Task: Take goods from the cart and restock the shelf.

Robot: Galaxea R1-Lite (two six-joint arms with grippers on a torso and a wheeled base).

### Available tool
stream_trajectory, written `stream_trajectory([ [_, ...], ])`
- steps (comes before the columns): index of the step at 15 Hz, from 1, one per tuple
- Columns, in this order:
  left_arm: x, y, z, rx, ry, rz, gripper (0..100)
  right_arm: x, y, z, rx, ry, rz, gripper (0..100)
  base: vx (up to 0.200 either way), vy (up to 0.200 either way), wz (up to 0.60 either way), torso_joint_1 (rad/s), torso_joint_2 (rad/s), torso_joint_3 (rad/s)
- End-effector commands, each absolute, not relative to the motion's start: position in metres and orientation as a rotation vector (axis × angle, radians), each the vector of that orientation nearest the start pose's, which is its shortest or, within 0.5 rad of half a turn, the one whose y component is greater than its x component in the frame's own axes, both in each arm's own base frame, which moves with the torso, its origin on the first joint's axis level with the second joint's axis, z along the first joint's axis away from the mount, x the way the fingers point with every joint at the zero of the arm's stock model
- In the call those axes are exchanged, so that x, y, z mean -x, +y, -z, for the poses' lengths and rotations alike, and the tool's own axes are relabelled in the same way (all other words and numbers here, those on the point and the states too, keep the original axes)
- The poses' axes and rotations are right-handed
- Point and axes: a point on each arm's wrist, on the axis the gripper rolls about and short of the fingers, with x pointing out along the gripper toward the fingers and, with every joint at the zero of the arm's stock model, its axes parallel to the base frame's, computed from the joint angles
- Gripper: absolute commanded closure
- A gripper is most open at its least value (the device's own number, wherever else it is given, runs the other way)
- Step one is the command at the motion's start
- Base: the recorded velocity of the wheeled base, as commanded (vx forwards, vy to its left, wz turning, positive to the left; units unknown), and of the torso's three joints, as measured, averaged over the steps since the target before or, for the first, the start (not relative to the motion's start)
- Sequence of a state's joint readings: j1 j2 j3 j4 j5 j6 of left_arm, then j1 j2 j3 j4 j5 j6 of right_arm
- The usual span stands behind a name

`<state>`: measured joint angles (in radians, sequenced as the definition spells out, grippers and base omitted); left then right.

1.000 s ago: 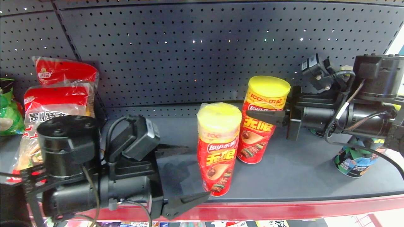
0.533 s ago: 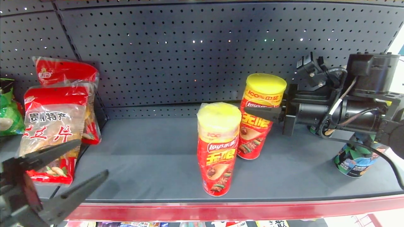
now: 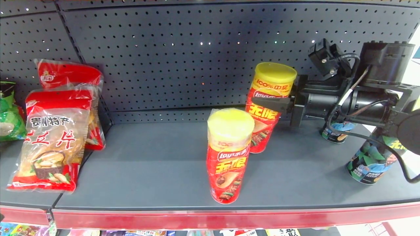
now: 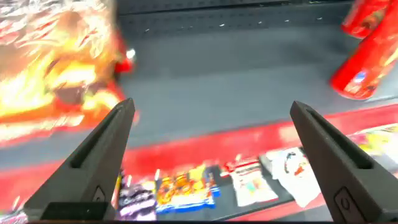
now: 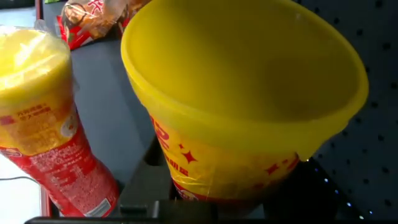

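Note:
Two red chip cans with yellow lids are on the dark shelf (image 3: 157,170). The front can (image 3: 229,154) stands upright near the shelf's red edge. Behind it and to the right, the second can (image 3: 269,105) leans, with my right gripper (image 3: 272,102) shut on its upper part from the right. The right wrist view looks down on this held can's lid (image 5: 242,93), with the front can (image 5: 43,112) beside it. My left gripper (image 4: 211,106) is open and holds nothing, out in front of the shelf's red edge (image 4: 205,140).
Red snack bags (image 3: 52,137) and a green bag (image 3: 10,118) lean at the shelf's left. Two dark cans (image 3: 370,164) (image 3: 338,131) stand at the right under my right arm. A pegboard wall (image 3: 197,49) backs the shelf. Packets (image 4: 186,186) lie on the level below.
My left arm has pulled back and left, out of the head view, with its gripper open. The right gripper has carried the second can upward in the head view, and the can leans about as much as before.

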<state>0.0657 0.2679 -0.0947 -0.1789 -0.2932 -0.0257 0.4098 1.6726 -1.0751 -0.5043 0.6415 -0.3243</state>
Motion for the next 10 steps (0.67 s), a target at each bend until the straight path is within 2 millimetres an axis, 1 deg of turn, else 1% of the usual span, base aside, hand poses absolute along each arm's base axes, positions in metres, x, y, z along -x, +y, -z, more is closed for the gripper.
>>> stream_trajectory([
  [1, 0.0167, -0.0067, -0.0904, 0.030, 0.005, 0.156, 0, -0.2873, 0.1368, -0.2527, 0.282, -0.072, -1.048, 100, 0.000, 0.000, 0.00, 0.000, 0.00, 0.000],
  [3, 0.0157, -0.0069, -0.0864, 0.026, 0.019, 0.175, 0, -0.2888, 0.1374, -0.2511, 0.281, -0.068, -1.050, 100, 0.000, 0.000, 0.00, 0.000, 0.00, 0.000],
  [6, 0.0159, -0.0078, -0.0837, 0.032, 0.052, 0.271, 0, -0.2906, 0.1378, -0.2518, 0.280, -0.072, -1.058, 100, 0.000, 0.000, 0.00, 0.000, 0.00, 0.000],
  [7, 0.0165, -0.0069, -0.0837, 0.028, 0.049, 0.314, 0, -0.2921, 0.1347, -0.2522, 0.281, -0.072, -1.048, 100, 0.000, 0.000, 0.00, 0.000, 0.00, 0.000],
  [8, 0.0169, -0.0068, -0.0836, 0.028, 0.044, 0.311, 0, -0.2924, 0.1343, -0.2527, 0.281, -0.074, -1.048, 100, 0.000, 0.000, 0.00, 0.000, 0.00, 0.000],
  [10, 0.0207, -0.0053, -0.0822, 0.020, -0.007, 0.241, 0, -0.2939, 0.1328, -0.2548, 0.280, -0.080, -1.041, 100, 0.000, 0.000, 0.00, 0.000, 0.00, 0.000],
])
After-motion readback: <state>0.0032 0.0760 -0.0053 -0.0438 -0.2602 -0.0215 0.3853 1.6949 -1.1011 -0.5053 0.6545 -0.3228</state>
